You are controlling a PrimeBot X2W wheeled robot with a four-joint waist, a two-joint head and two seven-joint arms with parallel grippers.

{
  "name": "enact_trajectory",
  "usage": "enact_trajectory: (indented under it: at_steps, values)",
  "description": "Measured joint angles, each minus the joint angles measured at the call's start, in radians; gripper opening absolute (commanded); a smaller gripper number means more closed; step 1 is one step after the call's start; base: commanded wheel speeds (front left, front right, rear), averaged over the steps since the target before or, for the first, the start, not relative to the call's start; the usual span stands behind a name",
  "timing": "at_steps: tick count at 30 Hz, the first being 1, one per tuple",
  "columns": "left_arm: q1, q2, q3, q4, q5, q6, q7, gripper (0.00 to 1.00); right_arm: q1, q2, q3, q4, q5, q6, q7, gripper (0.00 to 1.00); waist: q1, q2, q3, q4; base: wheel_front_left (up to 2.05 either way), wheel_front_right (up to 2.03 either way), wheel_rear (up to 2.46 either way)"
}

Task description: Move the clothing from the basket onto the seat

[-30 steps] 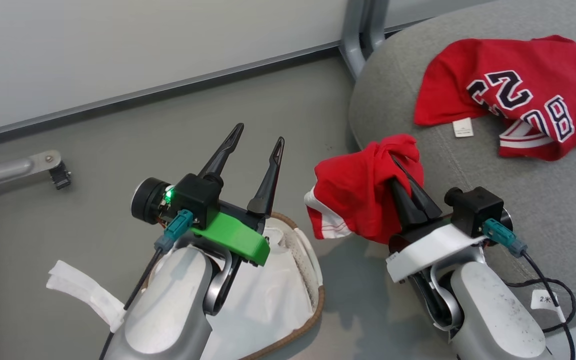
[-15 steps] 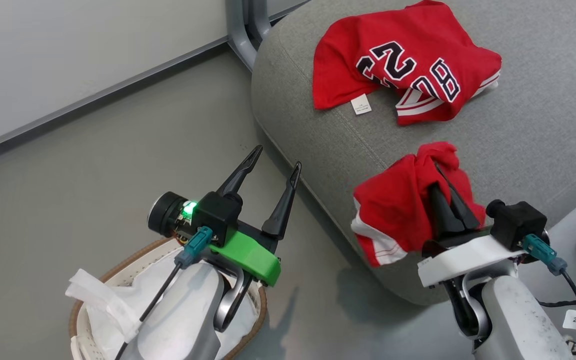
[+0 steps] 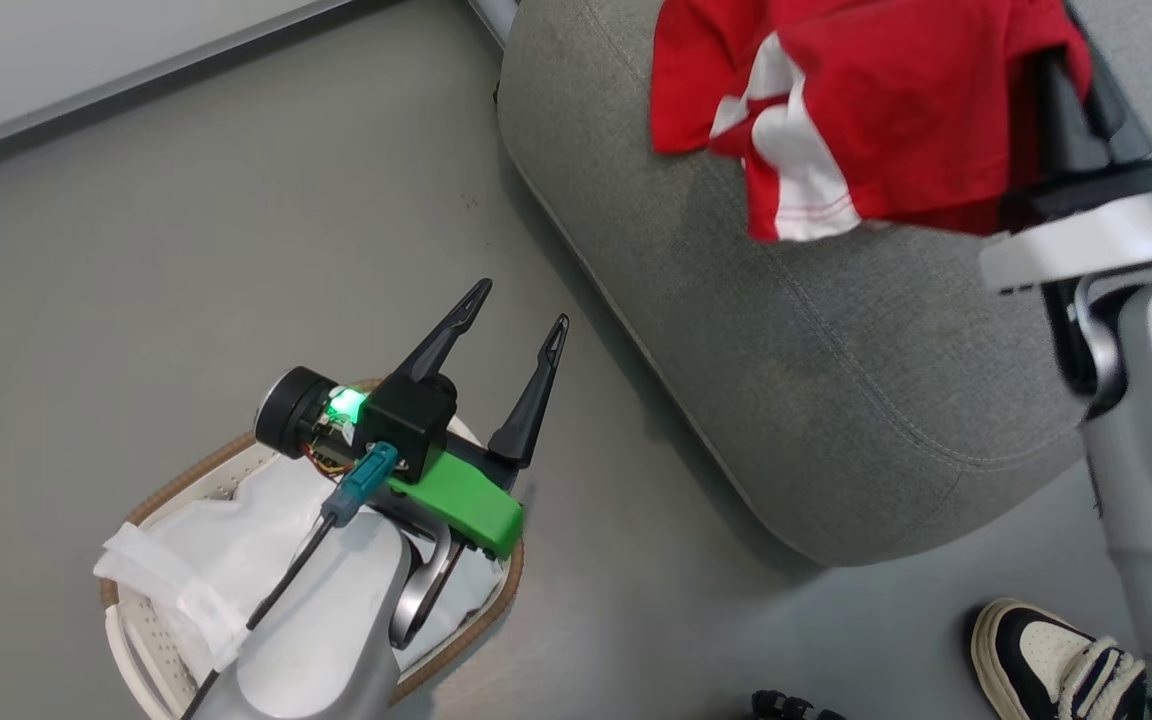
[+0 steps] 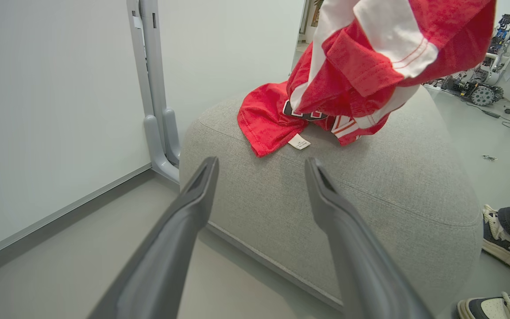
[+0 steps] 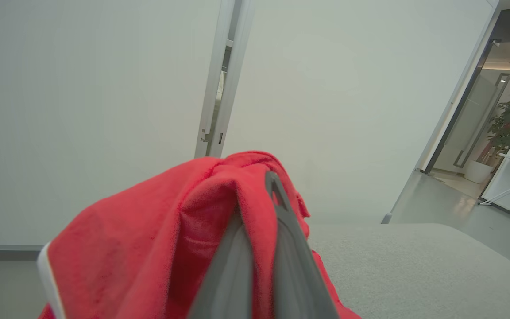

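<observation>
1. Closest in: the basket (image 3: pixel 191 478) sits on the floor under the left arm. Only the white liner sheet (image 3: pixel 206 540) shows inside, no red that I can spot, so my guess is it's about emptied.
2. The left hand (image 3: pixel 521 303) hovers above the basket's rim, fingers spread wide, holding nothing. It looks parked out of the way while the other arm works.
3. Next out is the seat (image 3: pixel 836 400), a big rounded grey cushion near the basket. A person's sneaker (image 3: pixel 1046 660) is by its near edge.
4. The right hand (image 5: pixel 259 208) is clamped tight on a red jersey (image 3: pixel 886 110), bunched up over the seat with white stripe trim dangling. It's carried high to clear the cushion, I reckon.
5. Farthest: another jersey (image 4: pixel 268 119) already lies crumpled on the seat, white tag poking out, dark lettering mostly hidden.
</observation>
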Motion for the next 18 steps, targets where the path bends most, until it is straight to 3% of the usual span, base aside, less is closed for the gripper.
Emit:
enact_trajectory:
  at_steps: [9,18]
  values:
    - [-0.048,0.035,0.006,-0.012,-0.002,0.0,0.0,1.0,-0.281,-0.152,-0.128,0.211,-0.079,0.0,0.0,0.0,0.0001,0.0,0.094,0.073,0.0,0.0,0.0]
    - [-0.085,0.06,0.003,-0.018,-0.014,-0.001,0.0,1.0,-0.432,-0.281,-0.44,0.417,-0.221,0.0,0.017,0.0,0.0001,0.0,0.185,0.165,0.0,0.0,0.0]
